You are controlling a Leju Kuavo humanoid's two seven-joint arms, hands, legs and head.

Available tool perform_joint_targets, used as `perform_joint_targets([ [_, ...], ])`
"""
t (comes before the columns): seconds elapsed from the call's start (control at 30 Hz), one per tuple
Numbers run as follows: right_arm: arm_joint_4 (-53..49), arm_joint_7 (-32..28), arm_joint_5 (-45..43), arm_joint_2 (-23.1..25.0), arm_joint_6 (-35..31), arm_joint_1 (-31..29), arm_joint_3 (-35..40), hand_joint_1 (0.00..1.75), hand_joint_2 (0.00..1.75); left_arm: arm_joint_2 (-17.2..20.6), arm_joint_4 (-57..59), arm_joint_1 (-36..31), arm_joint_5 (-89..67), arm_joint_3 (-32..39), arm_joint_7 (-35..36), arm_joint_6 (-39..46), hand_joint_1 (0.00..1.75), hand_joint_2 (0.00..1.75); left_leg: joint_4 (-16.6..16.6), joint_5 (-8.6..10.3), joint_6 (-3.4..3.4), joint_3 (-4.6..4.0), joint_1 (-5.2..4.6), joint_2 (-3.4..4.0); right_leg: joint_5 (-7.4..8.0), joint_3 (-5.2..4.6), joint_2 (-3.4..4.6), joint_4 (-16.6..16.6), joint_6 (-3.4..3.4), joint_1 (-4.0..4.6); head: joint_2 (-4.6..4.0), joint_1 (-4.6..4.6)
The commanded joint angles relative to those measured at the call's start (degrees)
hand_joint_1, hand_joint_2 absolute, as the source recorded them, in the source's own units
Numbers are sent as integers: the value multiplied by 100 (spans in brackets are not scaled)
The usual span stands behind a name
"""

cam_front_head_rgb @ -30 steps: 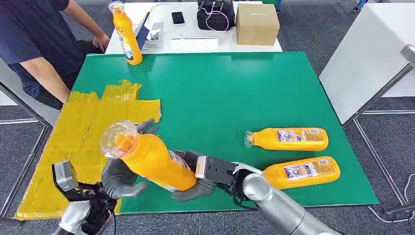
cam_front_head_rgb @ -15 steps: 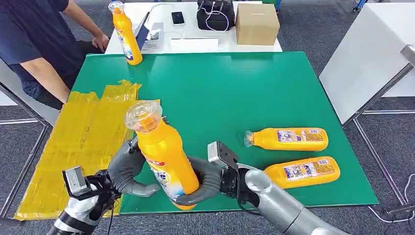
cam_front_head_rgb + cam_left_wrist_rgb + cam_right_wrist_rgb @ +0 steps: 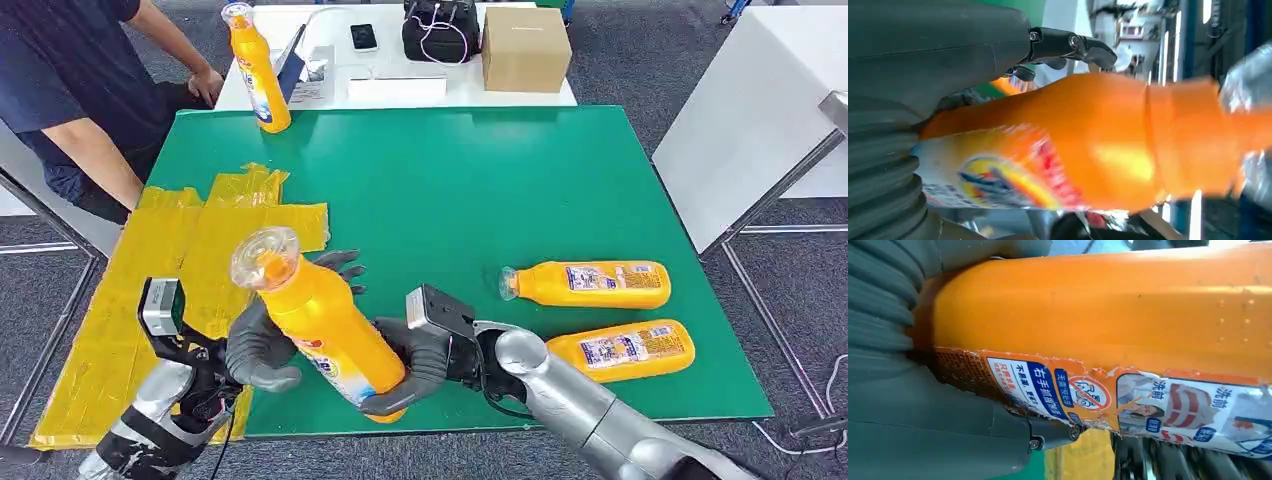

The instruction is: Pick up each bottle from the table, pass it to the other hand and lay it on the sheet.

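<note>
At the far left of the head view a person (image 3: pixel 70 100) sits at the table corner, one hand near an upright orange bottle (image 3: pixel 258 68) standing at the top edge of the green table (image 3: pixel 480 180). The crumpled yellow sheet (image 3: pixel 150 270) covers the left part of the table, with nothing lying on it.

At lower centre-left, the left hand (image 3: pixel 262 345) cups the held orange bottle (image 3: pixel 320 320) from the left side, its thumb curled under the body and its dark fingers spread behind the shoulder. The bottle tilts, its clear cap toward the upper left. The right hand (image 3: pixel 415 365) wraps the bottle's lower body from the right, fingers closed round its base. In the left wrist view the bottle (image 3: pixel 1088 145) lies against the palm; in the right wrist view its label (image 3: pixel 1128 395) faces the fingers.

Right of centre, two more orange bottles lie flat, caps pointing left: the upper lying bottle (image 3: pixel 590 284) and the lower lying bottle (image 3: pixel 620 350).

At the top, a cardboard box (image 3: pixel 525 48) sits closed on a white table (image 3: pixel 400 90).
</note>
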Motion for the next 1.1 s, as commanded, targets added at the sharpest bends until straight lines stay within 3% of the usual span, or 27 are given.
perform_joint_targets([
  [0.03,656,105,-76,74,67,-599,673,175,175,147,747,-452,536,-505,362,-34,0,175,-1,-13,-6,39,2,8,-13,39,3,-3,-5,3,0,-2],
  [0.23,682,85,-159,70,0,-595,673,175,175,89,584,-490,276,-535,405,291,0,175,5,-26,-9,59,8,10,-24,63,2,-2,-6,10,0,-2],
  [0.3,722,29,-170,47,21,-579,659,175,175,82,548,-473,64,-509,245,350,0,175,0,-11,-4,28,2,4,-10,29,1,-3,-2,3,0,-2],
  [0.33,740,10,-146,-20,-4,-552,655,175,175,104,501,-395,-89,-459,180,468,162,175,0,-13,-4,32,2,6,-11,34,2,-4,-2,3,0,0],
  [0.37,787,-69,-104,-56,33,-538,644,175,175,120,479,-349,-356,-426,17,542,175,175,0,-13,-4,31,2,6,-11,33,1,-4,-2,3,0,0],
  [1.03,802,-313,199,-216,-155,-523,533,175,175,115,394,-218,-489,-320,-177,493,175,175,1,-14,-2,33,2,5,-12,36,0,-4,0,3,0,-2],
  [1.07,686,-482,677,-296,-666,-510,471,68,175,111,352,-142,-525,-206,-214,635,175,175,2,-20,-4,44,4,8,-16,47,2,-5,0,5,0,-2],
  [1.1,457,-491,1298,-392,-1448,-436,298,0,0,129,205,-24,-720,-6,-218,1006,175,175,0,-9,-2,22,0,4,-8,23,0,-3,1,1,0,0],
])
